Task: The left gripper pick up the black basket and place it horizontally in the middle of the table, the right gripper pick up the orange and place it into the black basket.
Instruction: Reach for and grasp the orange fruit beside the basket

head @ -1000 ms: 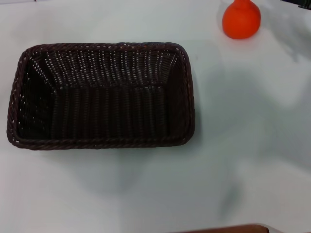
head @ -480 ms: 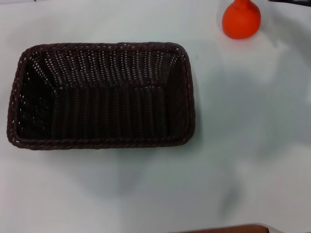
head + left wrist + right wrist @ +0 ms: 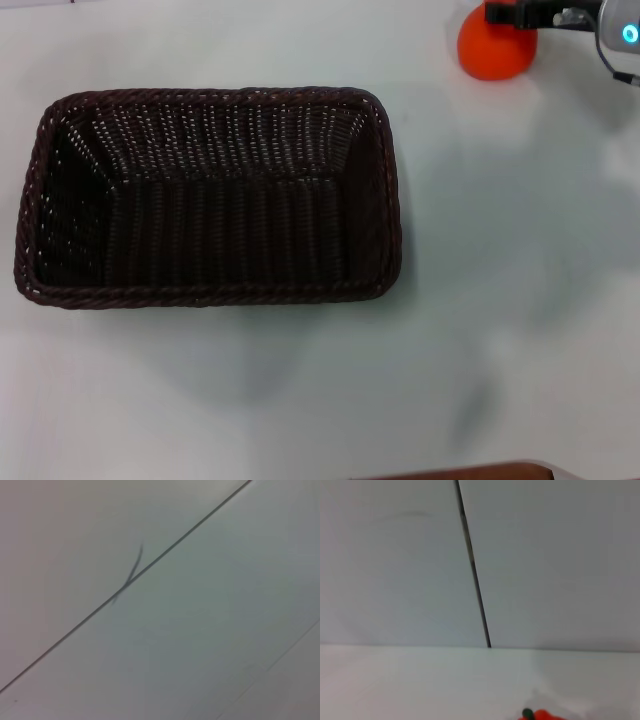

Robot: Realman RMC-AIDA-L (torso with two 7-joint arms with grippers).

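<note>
Across the middle of the white bench [image 3: 520,300] lies the black basket [image 3: 207,195], its long side running left to right, upright and with nothing inside it. Judging by how it sits, the first half of the task looks finished: the basket is where it should be, and the left pincer is nowhere in the head view. Its wrist camera shows only pale flat panels crossed by a thin dark seam, so that arm appears parked away from the work.

What is left is the orange [image 3: 494,52], which rests on the bench close to the far edge, toward the far right corner and well apart from the basket. The right pincer [image 3: 507,13] hangs just above it, a black tip on a silver-grey arm with a small blue light [image 3: 630,34]; whether it is released or clenched cannot be told. The fruit appears not yet lifted.

Plain and slightly glossy, the bench carries only soft shadows. Behind it, the right wrist view shows a pale wall with one dark vertical seam [image 3: 472,570].
</note>
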